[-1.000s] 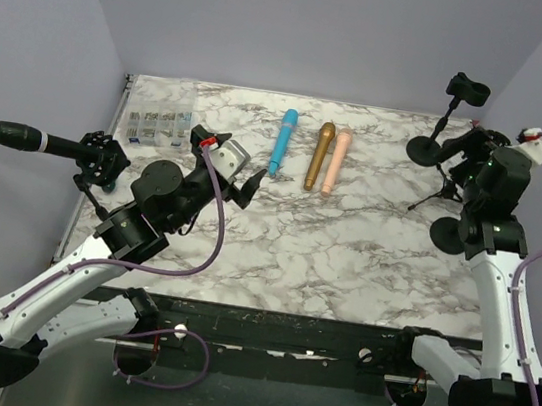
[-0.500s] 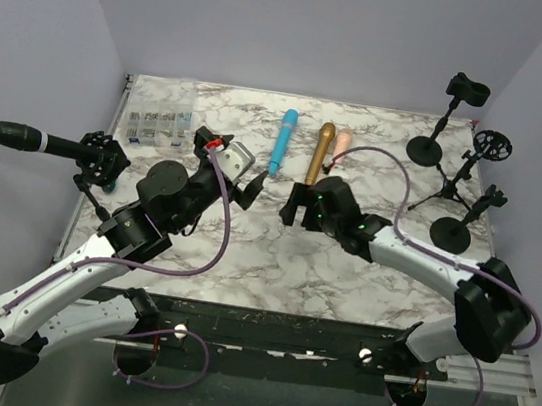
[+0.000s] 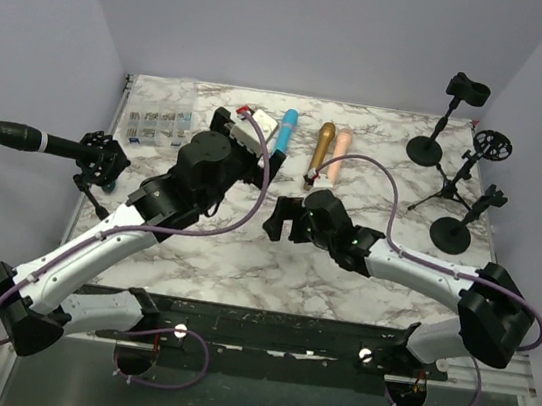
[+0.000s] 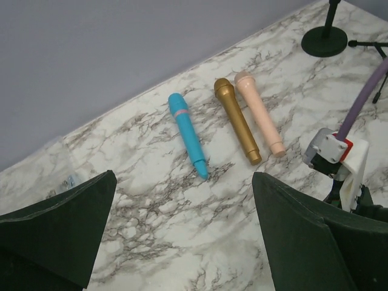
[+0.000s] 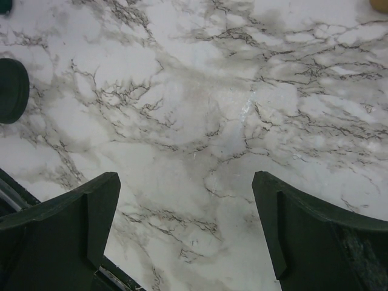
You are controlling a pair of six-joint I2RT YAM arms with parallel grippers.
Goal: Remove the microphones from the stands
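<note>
Black microphone [image 3: 20, 136] sits horizontal in the clip of its stand [image 3: 97, 167] at the table's [image 3: 342, 274] left edge, with its head sticking out left past the edge. It is well apart from both grippers.

Left gripper [image 4: 183, 177]: fingers spread, nothing between them, above the marble. It is near 3 handhelds lying side by side: blue microphone [image 4: 188, 134], gold microphone [image 4: 237, 120], pink microphone [image 4: 259, 112].

Right gripper [image 5: 185, 179]: fingers spread, holding nothing, over bare marble mid-table.

3 more stands [image 3: 445, 116] are at the far right corner. Parts box [image 3: 161, 125] is back left.
</note>
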